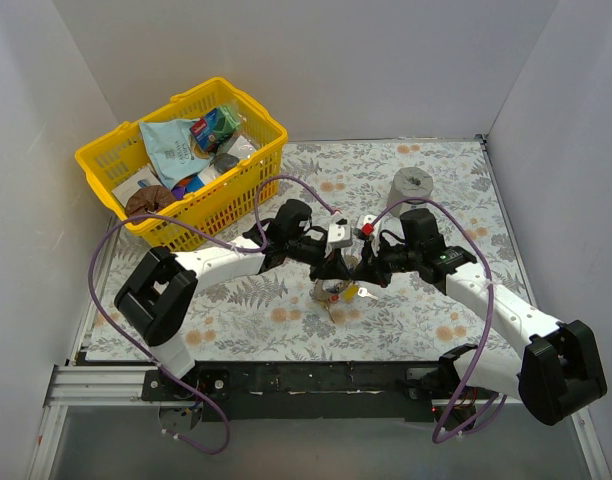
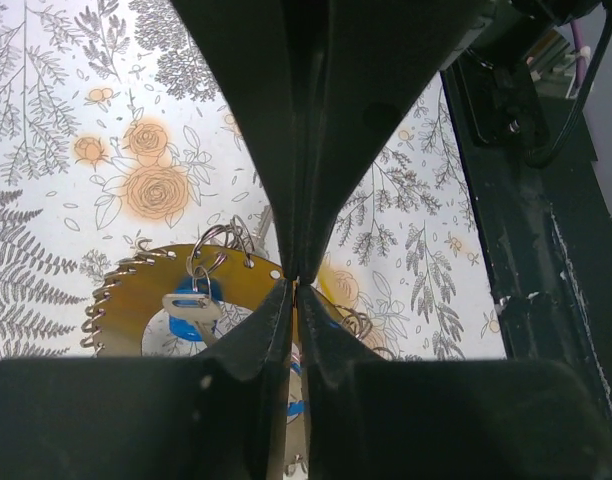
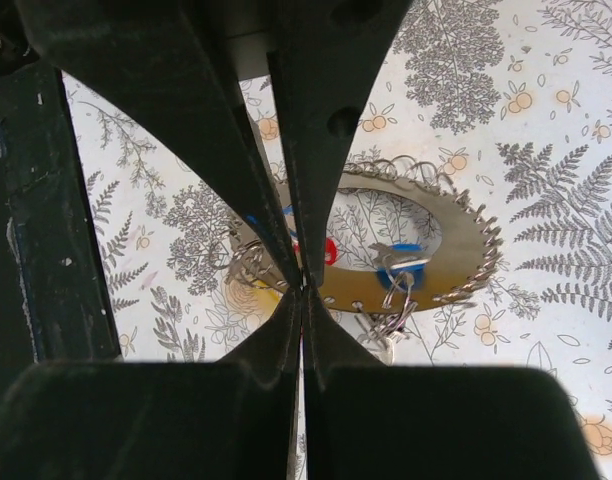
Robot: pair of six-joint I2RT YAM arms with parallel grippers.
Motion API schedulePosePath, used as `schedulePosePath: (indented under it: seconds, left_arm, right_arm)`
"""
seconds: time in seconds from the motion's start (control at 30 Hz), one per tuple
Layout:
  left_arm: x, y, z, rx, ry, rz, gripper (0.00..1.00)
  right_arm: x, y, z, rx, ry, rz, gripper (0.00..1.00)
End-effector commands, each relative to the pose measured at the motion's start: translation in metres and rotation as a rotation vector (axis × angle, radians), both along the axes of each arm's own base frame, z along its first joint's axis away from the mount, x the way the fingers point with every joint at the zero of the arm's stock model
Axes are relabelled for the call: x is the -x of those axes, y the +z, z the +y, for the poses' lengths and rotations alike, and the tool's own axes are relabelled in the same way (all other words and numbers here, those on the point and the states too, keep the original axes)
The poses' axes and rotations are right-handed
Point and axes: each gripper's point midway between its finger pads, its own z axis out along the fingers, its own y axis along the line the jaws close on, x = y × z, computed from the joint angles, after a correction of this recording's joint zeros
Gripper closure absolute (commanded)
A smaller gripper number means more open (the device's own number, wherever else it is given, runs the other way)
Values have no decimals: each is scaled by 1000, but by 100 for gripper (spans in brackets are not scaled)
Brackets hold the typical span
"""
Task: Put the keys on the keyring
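Observation:
The keyring [image 1: 324, 291] hangs just above the flowered table between the two arms. In the left wrist view the keyring [image 2: 136, 300] is a toothed, shiny disc with a blue-headed key [image 2: 198, 300] and a silver key on a wire loop [image 2: 218, 244]. My left gripper [image 2: 294, 282] is pinched on its rim. In the right wrist view the keyring [image 3: 456, 250] carries a blue key [image 3: 402, 264], a red-headed key [image 3: 329, 250] and a silver key [image 3: 390, 345] dangling below. My right gripper [image 3: 304, 284] is shut on the near rim, tip to tip with the left gripper.
A yellow basket [image 1: 248, 173] full of packets stands at the back left. A grey cylindrical roll [image 1: 416, 183] sits at the back right. White walls close in the table on three sides. Purple cables loop over both arms.

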Motion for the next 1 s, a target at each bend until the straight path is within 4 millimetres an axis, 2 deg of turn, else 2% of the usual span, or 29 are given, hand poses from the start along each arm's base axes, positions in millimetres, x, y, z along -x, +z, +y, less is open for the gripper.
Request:
schedulePosePath:
  seconds: [0.0,0.2,0.27,0.3,0.37,0.4,0.47,0.53,0.63,0.67,0.73,0.97]
  left_arm:
    - [2,0,-7,1,-24,3,100]
    - [-1,-5,-5,-21,10,-5,100]
    - [-3,-1,-3,-14,39,-7,100]
    - [0,-6,1,-18,51,1,100]
    - [-4,6,0,32,95,-16,100]
    - [-2,1,3,33,109,-9,100]
    - [-7,14,2,90,147,-42,100]
    - [-7,18,3,121,175,-30,100]
    - [-7,25,3,169,201,-17,100]
    - [-7,25,4,179,208,-11,100]
    - [-9,33,3,213,224,-5,100]
    - [-13,37,7,270,265,28,100]
  right_arm:
    - [-3,16,8,-57,35,-48,99]
    - [-4,18,7,-59,22,-50,99]
    - [-5,19,7,-64,16,-60,91]
    - [-5,20,7,-68,5,-59,87]
    - [-6,20,7,-79,-9,-67,78]
    - [-6,24,6,-89,-17,-77,75]
    - [-8,27,6,-111,-37,-83,65]
    - [-5,29,4,-137,-51,-75,56]
    - [-3,32,-1,-178,-58,-69,48]
    - [-7,36,-3,-202,-71,-75,47]
    - [-5,37,-5,-219,-64,-67,46]
    - [5,34,-3,-237,-17,-38,43]
